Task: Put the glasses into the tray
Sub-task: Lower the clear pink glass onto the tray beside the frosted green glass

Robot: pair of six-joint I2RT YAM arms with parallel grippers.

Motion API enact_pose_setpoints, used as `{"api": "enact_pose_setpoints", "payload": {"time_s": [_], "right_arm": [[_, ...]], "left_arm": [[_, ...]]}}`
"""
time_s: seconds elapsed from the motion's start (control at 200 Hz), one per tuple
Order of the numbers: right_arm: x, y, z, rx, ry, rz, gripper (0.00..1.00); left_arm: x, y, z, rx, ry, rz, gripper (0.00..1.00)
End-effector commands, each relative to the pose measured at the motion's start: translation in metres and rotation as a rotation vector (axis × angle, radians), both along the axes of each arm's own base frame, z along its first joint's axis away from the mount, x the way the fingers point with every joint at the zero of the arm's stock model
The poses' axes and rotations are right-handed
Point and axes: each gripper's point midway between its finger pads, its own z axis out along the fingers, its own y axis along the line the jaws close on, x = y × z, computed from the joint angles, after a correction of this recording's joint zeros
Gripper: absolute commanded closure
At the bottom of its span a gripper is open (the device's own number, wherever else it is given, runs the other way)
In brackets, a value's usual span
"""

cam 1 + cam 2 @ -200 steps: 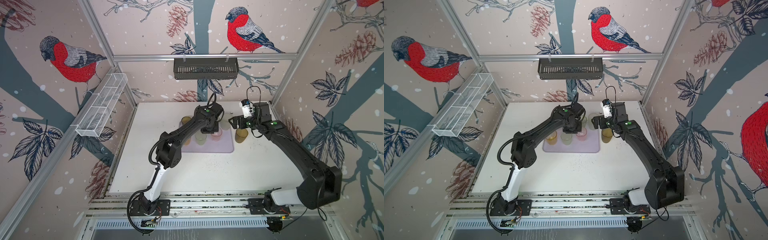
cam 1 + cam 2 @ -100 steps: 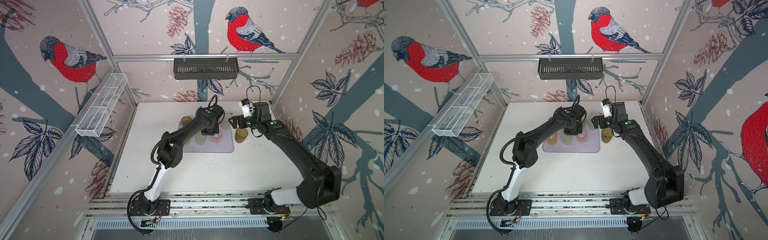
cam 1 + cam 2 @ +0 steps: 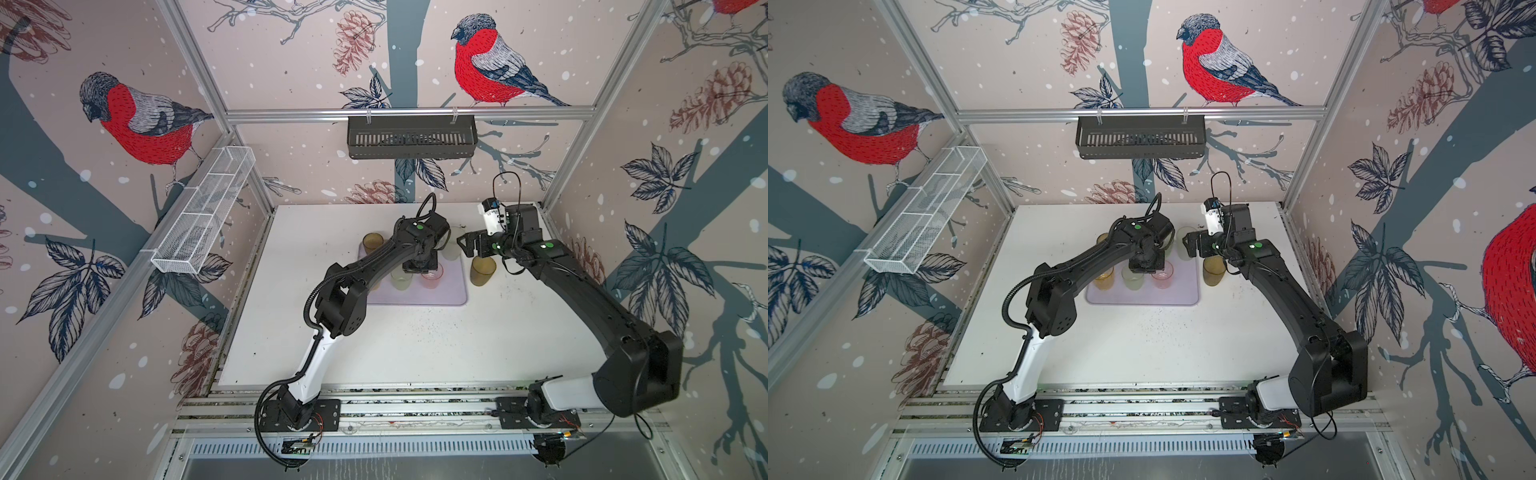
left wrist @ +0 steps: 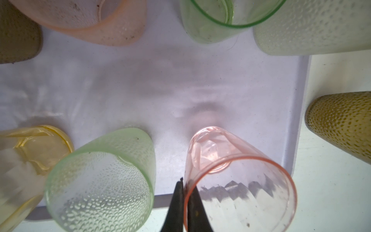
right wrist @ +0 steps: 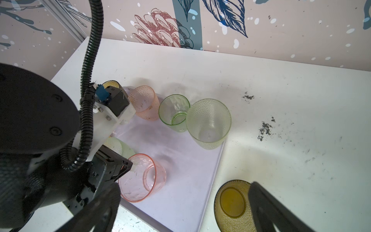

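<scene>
The lilac tray (image 3: 440, 297) (image 4: 180, 84) lies at the back middle of the table. My left gripper (image 4: 185, 184) (image 3: 419, 266) is shut on the rim of a clear pink glass (image 4: 236, 170) (image 5: 142, 178), tilted near the tray's front right corner. Beside it on the tray are a frosted green glass (image 4: 104, 176) and a yellow glass (image 4: 30, 152). Along the back stand a brown glass (image 3: 372, 242), a dimpled pink glass (image 5: 143, 102), a bright green glass (image 5: 173, 112) and a tall pale glass (image 5: 208, 122). A tall amber glass (image 5: 232, 204) (image 3: 482, 270) stands on the table right of the tray. My right gripper (image 5: 183, 188) (image 3: 465, 245) hangs open over the tray's right edge.
A black slotted basket (image 3: 411, 137) hangs on the back wall and a white wire mesh basket (image 3: 203, 212) on the left wall. Dark specks (image 5: 265, 128) dot the white table (image 3: 415, 345) right of the tray. The enclosure walls stand close at the back and sides.
The left arm's elbow has shifted slightly, and the pink glass stays in its grip over the tray. The right arm has not moved.
</scene>
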Motion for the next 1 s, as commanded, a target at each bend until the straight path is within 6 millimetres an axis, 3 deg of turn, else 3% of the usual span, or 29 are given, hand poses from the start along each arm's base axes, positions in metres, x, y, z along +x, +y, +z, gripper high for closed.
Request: {"api": "enact_pose_setpoints", "payload": {"time_s": [0.0,0.996], "right_arm": [[0.0032,0.0006,0.0050,0.014,-0.018,-0.004,0.00],[0.0020,-0.0001,0.0054,0.016,-0.022,-0.006,0.00]], "left_arm": [[0.0008,0.0020,-0.0026,0.019,-0.010,0.011,0.99],[-0.0011,0.0048,-0.0093,0.047,-0.021,0.021,0.95]]}}
